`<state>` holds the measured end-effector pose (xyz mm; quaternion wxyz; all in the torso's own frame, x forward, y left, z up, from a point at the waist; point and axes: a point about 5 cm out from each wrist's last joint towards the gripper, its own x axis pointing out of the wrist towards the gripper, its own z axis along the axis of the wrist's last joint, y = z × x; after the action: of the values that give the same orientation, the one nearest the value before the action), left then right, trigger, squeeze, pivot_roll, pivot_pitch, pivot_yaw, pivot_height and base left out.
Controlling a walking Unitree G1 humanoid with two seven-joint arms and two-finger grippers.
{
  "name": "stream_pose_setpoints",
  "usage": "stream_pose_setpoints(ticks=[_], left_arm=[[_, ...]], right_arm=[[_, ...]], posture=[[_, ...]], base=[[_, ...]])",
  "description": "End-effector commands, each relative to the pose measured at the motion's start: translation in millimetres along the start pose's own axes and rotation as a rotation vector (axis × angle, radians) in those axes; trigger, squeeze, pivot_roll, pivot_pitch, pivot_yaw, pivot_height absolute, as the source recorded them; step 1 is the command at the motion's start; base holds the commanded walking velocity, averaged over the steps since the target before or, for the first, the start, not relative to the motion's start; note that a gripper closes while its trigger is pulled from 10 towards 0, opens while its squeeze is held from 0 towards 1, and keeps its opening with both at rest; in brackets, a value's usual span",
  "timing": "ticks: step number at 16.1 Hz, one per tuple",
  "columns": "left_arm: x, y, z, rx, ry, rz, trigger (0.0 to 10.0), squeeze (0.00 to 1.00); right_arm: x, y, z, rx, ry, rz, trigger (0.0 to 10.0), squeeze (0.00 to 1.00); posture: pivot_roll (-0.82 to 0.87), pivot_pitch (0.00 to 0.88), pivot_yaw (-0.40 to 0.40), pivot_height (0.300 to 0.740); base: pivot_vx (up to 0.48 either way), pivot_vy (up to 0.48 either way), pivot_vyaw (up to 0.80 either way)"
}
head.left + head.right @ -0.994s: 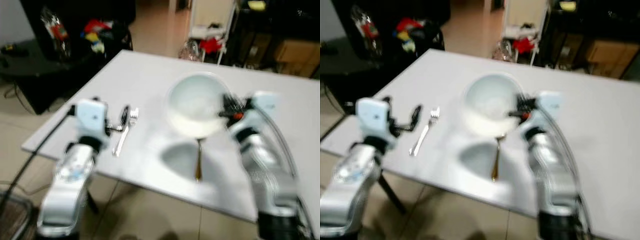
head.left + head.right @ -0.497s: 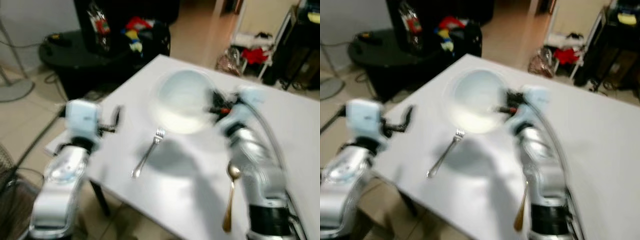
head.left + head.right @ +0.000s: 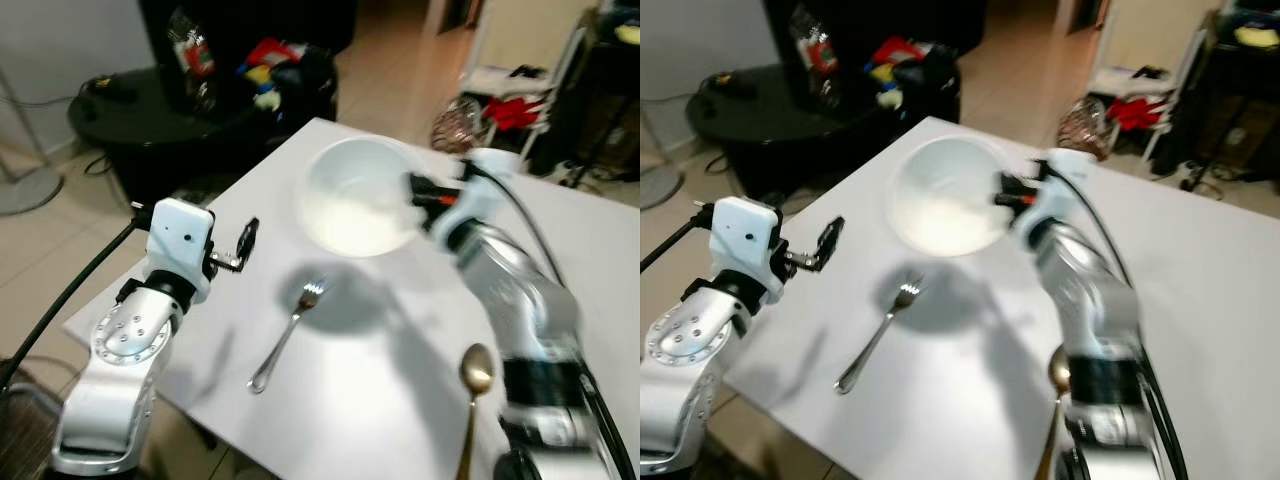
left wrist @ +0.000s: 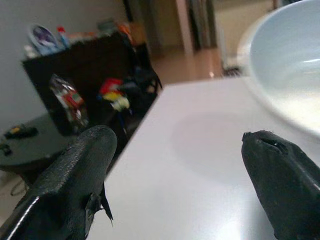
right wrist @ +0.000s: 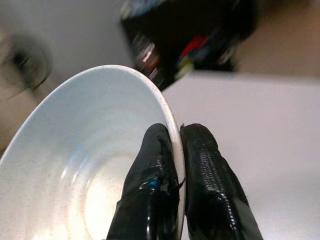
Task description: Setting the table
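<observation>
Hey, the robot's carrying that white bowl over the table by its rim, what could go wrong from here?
1. The right gripper pinches only the thin rim of the round white ceramic bowl, held in the air above its shadow; it may tilt or slip out.
2. The silver metal fork lies at that shadow's edge, so a straight lowering could land on it.
3. The white table edge is close to the bowl's left side.

Right gripper [image 3: 418,190] holds white bowl [image 3: 355,195] by rim above white table [image 3: 300,150]; fork [image 3: 285,336] beneath, spoon [image 3: 473,396] near right.
</observation>
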<state>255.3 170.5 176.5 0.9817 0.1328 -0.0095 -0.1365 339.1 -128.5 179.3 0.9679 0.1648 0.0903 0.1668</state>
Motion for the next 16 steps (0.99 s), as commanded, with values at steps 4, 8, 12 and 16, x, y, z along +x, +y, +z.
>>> stream_pose_setpoints(ticks=[4,8,12,16], left_arm=[[-6.4,1.2,11.2,0.002,0.025,-0.116,10.0,0.00],[-21.1,-13.1,14.7,-0.041,0.090,-0.363,10.0,0.00],[-28.9,-27.2,14.2,-0.094,0.138,-0.490,10.0,0.00],[-37.6,-30.6,8.7,-0.117,0.209,-0.550,10.0,0.00]], right_arm=[[27.7,-17.3,25.6,0.097,0.067,-0.094,10.0,0.00],[52.3,-23.6,22.7,0.163,0.187,-0.104,10.0,0.00],[56.0,-29.4,6.5,0.189,0.233,-0.152,10.0,0.00],[57.0,-30.0,-5.9,0.217,0.258,-0.145,10.0,0.00]], posture=[[0.11,0.000,0.016,0.740],[0.12,0.006,0.004,0.740],[0.13,0.016,-0.009,0.740],[0.13,0.021,-0.002,0.740]], base=[[0.000,0.000,0.00],[0.000,0.000,0.00],[0.000,0.000,0.00],[0.000,0.000,0.00]])
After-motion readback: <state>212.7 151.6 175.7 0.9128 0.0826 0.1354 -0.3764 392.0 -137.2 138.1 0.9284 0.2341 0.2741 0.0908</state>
